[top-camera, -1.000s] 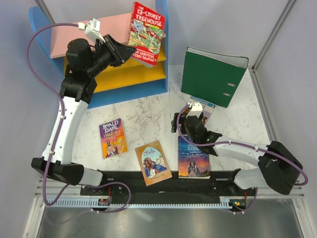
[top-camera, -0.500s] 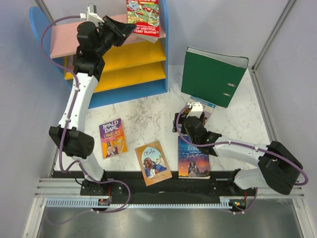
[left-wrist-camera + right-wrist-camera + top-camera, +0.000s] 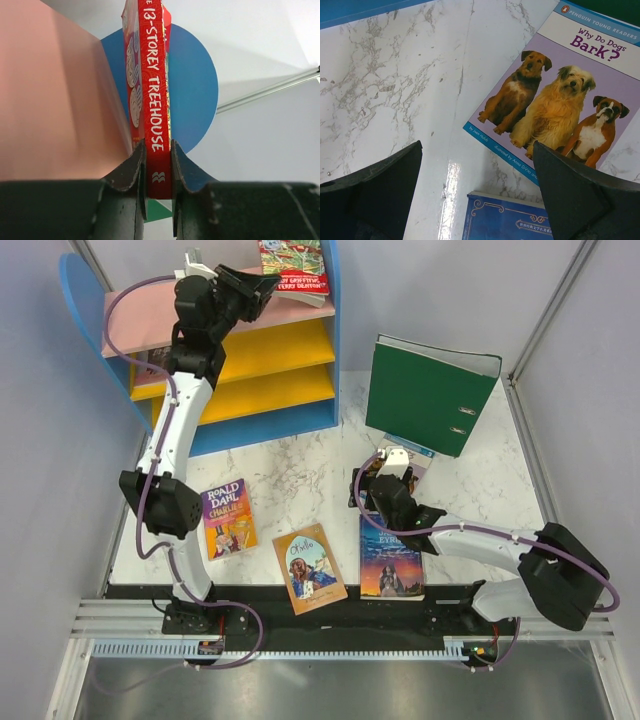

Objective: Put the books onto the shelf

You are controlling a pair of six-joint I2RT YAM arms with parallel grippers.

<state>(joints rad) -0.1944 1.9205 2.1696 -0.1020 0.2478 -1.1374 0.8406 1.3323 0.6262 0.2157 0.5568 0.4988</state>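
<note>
In the top view the red book [image 3: 292, 265] runs off the upper edge with its title out of sight, and the shelf [image 3: 260, 350] is cropped there too. In the left wrist view the spine loses its first letters, and its foot is buried between the fingers [image 3: 131, 172] of the left gripper [image 3: 158, 142]. A green sliver beneath cannot be identified. The pale blue book [image 3: 555, 95] is cropped at the right, one corner behind a finger [image 3: 575, 200] of the right gripper [image 3: 477, 146]. From above part of it shows beside the green binder [image 3: 425, 390]. The dark blue book [image 3: 505, 220] is cut by the bottom edge, its lettering readable but cut short, and overhead the right arm covers its upper part.
</note>
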